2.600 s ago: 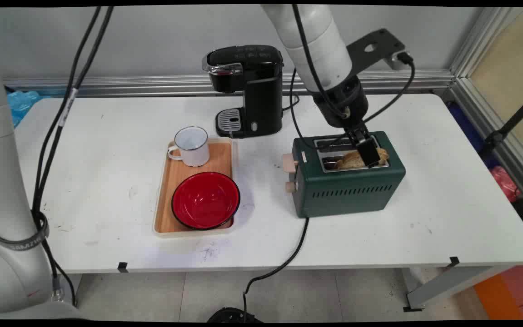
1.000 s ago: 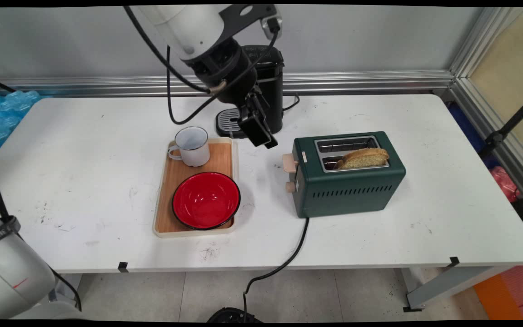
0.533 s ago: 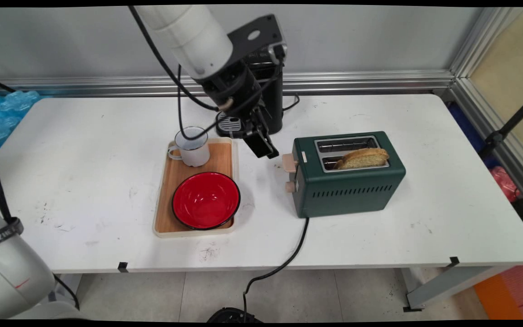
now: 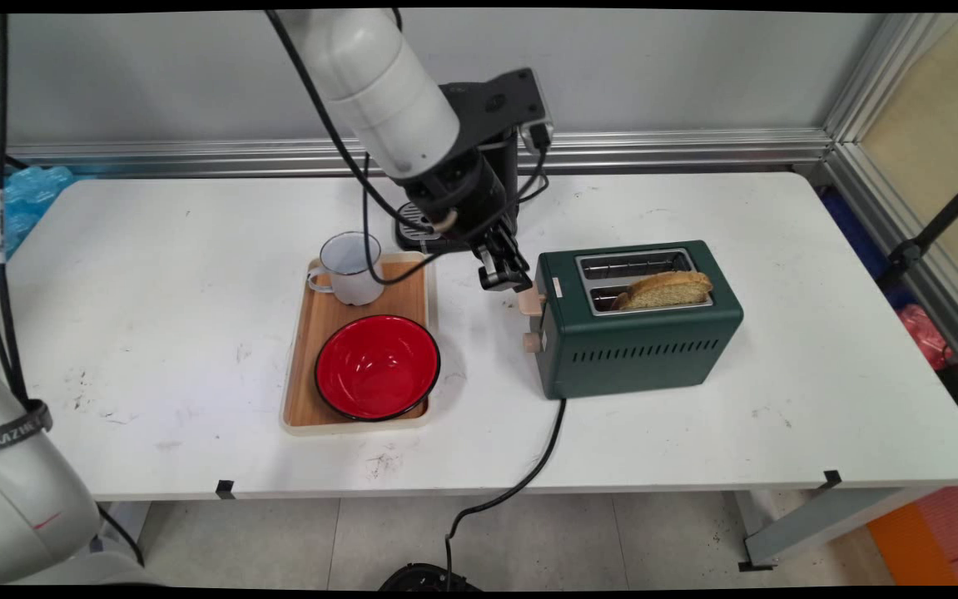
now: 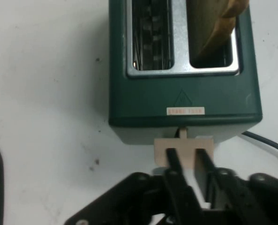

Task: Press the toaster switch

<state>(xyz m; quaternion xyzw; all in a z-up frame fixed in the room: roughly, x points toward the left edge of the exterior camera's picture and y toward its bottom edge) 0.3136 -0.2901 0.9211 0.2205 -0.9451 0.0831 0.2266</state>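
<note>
Hand [image 4: 505, 279], black and two-fingered, sits at the toaster lever [image 4: 531, 298], the beige tab on the end face of the green toaster [image 4: 637, 320] that faces the desk's left edge. In the hand view its fingers [image 5: 174, 161] stand a narrow gap apart, their tips over the lever [image 5: 184, 151] and seemingly resting on it without gripping it; nothing is held. A second beige knob [image 4: 532, 342] sits below the lever. One slice of bread [image 4: 667, 289] stands tilted in the toaster's nearer slot; the farther slot is bare.

Between 2.6 s ago and now, the hand has left the bread, swung toward the coffee machine [image 4: 479, 166] at the desk's far edge, and come down to the lever. The bread is unmoved and the lever looks raised.

Toward the left, a wooden tray [image 4: 322, 333] carries a white enamel mug [image 4: 350, 268] and a red bowl [image 4: 377, 367]. White desk [image 4: 778, 383] bears all of these.
</note>
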